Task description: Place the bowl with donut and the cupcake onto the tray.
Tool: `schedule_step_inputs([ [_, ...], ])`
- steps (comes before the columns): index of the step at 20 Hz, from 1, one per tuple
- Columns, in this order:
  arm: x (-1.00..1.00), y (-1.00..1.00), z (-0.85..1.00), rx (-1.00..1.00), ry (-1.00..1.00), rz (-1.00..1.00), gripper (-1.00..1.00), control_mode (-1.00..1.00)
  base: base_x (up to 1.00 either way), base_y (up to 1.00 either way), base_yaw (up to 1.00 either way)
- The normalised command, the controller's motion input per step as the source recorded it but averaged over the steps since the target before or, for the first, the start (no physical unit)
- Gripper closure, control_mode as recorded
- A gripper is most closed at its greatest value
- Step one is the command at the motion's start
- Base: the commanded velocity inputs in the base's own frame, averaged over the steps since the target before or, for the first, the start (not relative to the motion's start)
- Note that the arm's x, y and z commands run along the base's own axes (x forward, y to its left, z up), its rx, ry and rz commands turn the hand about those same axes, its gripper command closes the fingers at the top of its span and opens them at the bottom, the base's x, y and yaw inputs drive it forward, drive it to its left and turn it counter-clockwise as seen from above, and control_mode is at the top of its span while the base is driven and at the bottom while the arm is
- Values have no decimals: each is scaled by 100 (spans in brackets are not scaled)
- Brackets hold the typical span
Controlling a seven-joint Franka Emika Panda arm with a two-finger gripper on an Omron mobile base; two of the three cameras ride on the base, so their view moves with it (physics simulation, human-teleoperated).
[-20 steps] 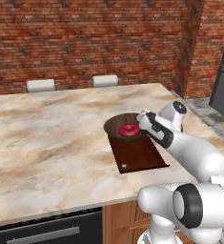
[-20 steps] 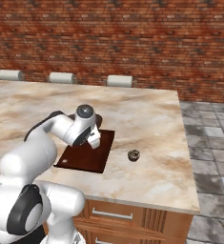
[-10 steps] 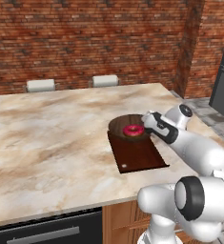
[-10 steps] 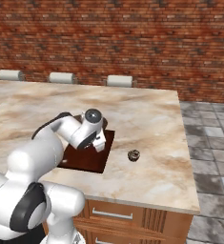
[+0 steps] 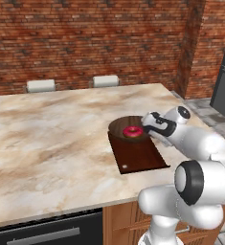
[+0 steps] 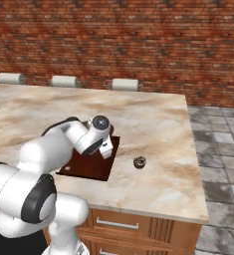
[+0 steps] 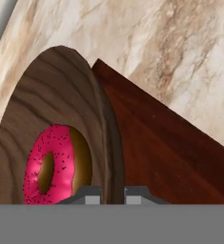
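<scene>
You have the bowl held over the far end of the tray, with the donut lying inside it. The tray sits on the counter near its front edge. The cupcake stands on the counter to the tray's right, apart from it.

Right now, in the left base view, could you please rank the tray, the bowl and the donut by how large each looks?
1. tray, clearly the largest.
2. bowl, roughly as wide as the tray's short side; the far end sits farther from the camera.
3. donut, far smaller, lying inside the bowl.
</scene>
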Motion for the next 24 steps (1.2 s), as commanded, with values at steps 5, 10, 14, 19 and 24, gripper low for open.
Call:
schedule_step_inputs([
  [5,22,0,-11,0,0,0,100,-100,0,0,0],
  [10,11,0,-17,0,0,0,100,-100,0,0,0],
  [14,4,-2,-15,0,0,0,100,-100,0,0,0],
  [19,4,-4,-13,1,0,0,100,-100,0,0,0],
  [24,3,-9,-9,2,0,0,100,-100,0,0,0],
])
